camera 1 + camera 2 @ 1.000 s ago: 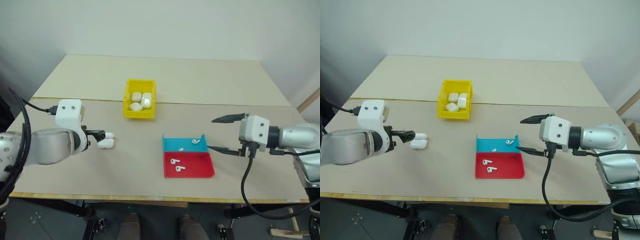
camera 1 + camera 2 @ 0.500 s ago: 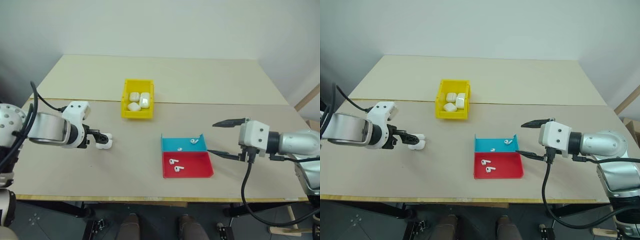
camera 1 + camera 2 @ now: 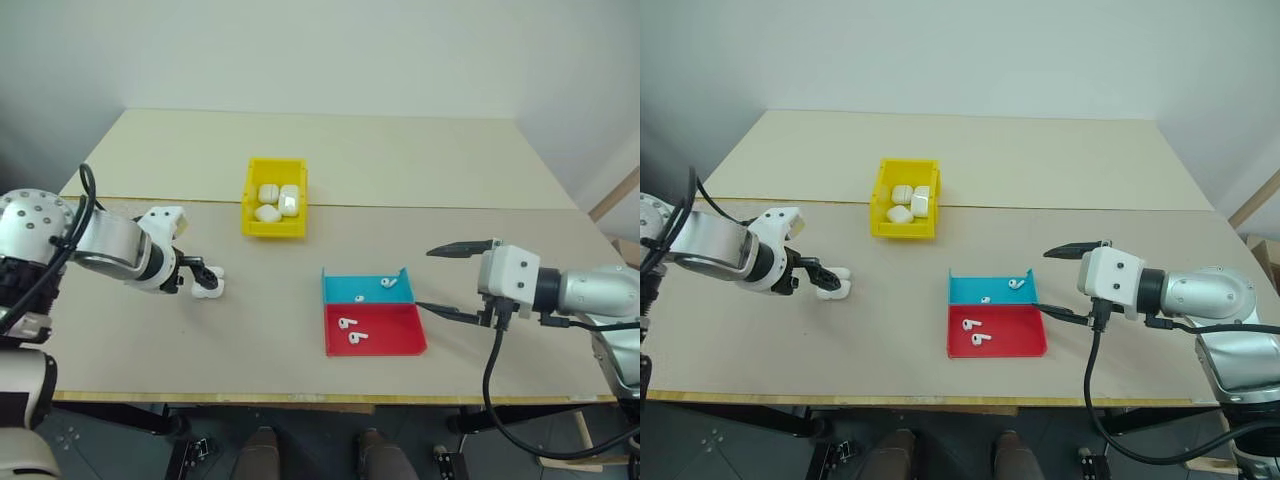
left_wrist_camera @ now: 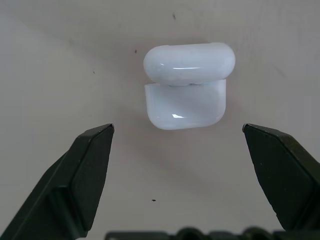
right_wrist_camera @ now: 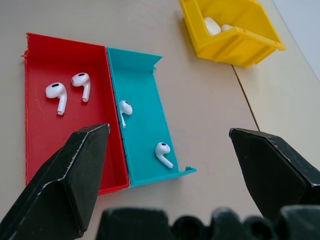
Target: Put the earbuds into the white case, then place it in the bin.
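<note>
L hand (image 4: 177,135) is spread wide, nothing in it, tilted down over the white case (image 4: 186,85). Case lies on the counter (image 3: 260,320) just ahead of the fingertips (image 4: 97,145), between their lines, not touched. Lid looks ajar, a seam showing across the body.

R hand (image 5: 167,137) also spread wide & empty, hovering beside the trays. The earbuds (image 5: 67,90) lie just ahead of it: two in the red tray (image 5: 35,65), two more in the blue tray (image 5: 140,65). The bin (image 3: 274,198) sits well beyond the L hand, already w/ several white cases inside.

Risks, as I judge them:
- Case is glossy & rounded; if the L hand shuts off-centre it may squirt out or spin away.
- Pinching across the lid could snap it shut before any buds go in, or lever it further open.
- Buds are tiny next to the R fingers; tray walls may block a clean pinch, and a nudge could flick one out.
- Blue/red divider is close to one bud, so a finger may catch the wall & drag the tray.
</note>
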